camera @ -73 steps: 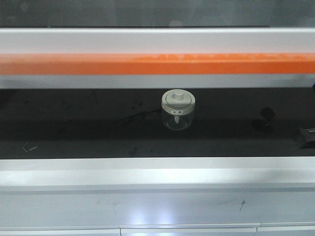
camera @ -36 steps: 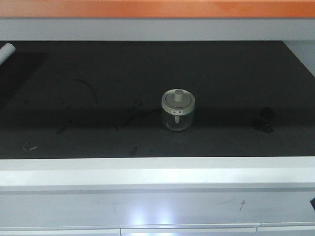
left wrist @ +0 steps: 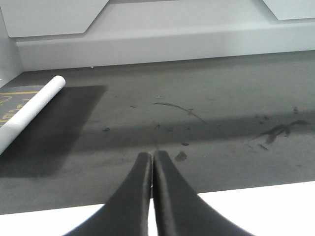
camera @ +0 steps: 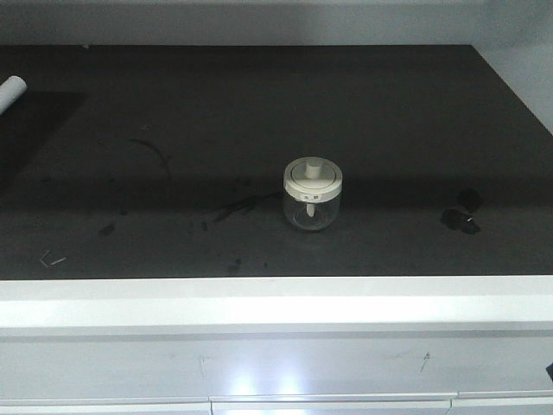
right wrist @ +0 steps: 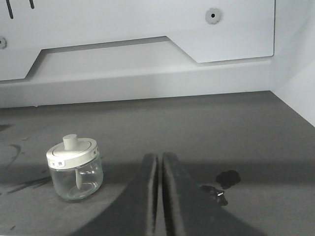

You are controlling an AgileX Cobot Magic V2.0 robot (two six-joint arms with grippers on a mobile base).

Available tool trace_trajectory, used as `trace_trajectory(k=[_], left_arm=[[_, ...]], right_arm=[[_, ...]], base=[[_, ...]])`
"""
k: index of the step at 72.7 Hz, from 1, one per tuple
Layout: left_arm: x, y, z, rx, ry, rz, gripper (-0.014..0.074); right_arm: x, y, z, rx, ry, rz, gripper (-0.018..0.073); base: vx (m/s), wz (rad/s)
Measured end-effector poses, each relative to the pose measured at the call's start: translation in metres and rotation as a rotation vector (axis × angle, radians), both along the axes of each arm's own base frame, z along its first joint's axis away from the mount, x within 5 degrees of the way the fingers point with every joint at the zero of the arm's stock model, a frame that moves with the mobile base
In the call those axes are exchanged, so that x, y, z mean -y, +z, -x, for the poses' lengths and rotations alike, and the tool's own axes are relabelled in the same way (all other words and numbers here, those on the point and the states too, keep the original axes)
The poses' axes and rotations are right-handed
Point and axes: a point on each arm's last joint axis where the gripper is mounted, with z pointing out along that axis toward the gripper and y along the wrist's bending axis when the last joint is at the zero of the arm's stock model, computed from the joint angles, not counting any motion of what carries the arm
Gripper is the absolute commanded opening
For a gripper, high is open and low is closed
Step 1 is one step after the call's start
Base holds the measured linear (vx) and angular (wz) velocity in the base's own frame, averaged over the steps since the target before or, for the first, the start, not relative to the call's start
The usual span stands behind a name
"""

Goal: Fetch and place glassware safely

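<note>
Fetch step, pre-grasp: nothing is held. Left gripper (left wrist: 151,158) has its jaws pressed together, empty, held short of the worktop (camera: 389,112) front edge toward the left end, near a white tube (left wrist: 29,110). Right gripper (right wrist: 160,160) is likewise clamped on nothing.

The jar (camera: 314,194) sits near mid-worktop, nearer the front edge, apart from both grippers; in the right wrist view it's ahead and to the left, with a dark stain (right wrist: 221,184) off to the right.

It stands upright, axis vertical, lid (right wrist: 72,150) on, knob (right wrist: 70,140) up (squat, so no real long side).

Next, probably: the right jaws must spread, swing left, then close on the glass body below the lid.
</note>
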Motion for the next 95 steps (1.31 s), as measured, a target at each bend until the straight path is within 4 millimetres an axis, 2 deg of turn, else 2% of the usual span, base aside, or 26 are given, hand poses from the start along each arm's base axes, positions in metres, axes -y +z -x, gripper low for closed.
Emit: trace_trajectory(k=[7,14,26,31,32,40,50,65,78,85,95], left_arm=[[0.0,0.0,0.0,0.0,0.0,0.0,-0.0007],[0.0,0.0,0.0,0.0,0.0,0.0,-0.0007],[0.0,0.0,0.0,0.0,0.0,0.0,-0.0007],[0.0,0.0,0.0,-0.001,0.0,0.0,-0.0007],[0.0,0.0,0.0,-0.001,0.0,0.0,-0.0007],[0.0,0.0,0.0,-0.001,0.0,0.0,-0.0007],[0.0,0.0,0.0,-0.001,0.0,0.0,-0.0007],[0.0,0.0,0.0,-0.001,0.0,0.0,-0.0007],[0.0,0.0,0.0,-0.001,0.0,0.0,-0.0007],[0.0,0.0,0.0,-0.001,0.0,0.0,-0.0007],[0.0,0.0,0.0,-0.001,0.0,0.0,-0.0007]], right_arm=[[0.0,0.0,0.0,0.0,0.0,0.0,0.0052],[0.0,0.0,0.0,0.005,0.001,0.016,0.0122],[0.0,0.002,0.0,0.017,0.002,0.029,0.0318],[0.0,0.008,0.0,0.028,0.001,0.029,0.0406],[-0.001,0.012,-0.002,0.03,0.001,0.031,0.0446],[-0.003,0.027,-0.014,0.015,0.003,0.051,0.0511],[-0.013,0.047,-0.038,-0.016,0.065,0.072,0.0517],[-0.054,0.062,-0.091,-0.057,0.229,0.135,0.0517],[-0.088,0.053,-0.149,-0.11,0.29,0.128,0.0517],[-0.103,0.051,-0.173,-0.105,0.311,0.123,0.0517],[-0.12,0.036,-0.204,-0.143,0.333,0.142,0.0517]], base=[[0.0,0.0],[0.0,0.0],[0.0,0.0],[0.0,0.0],[0.0,0.0],[0.0,0.0],[0.0,0.0],[0.0,0.0],[0.0,0.0],[0.0,0.0],[0.0,0.0]])
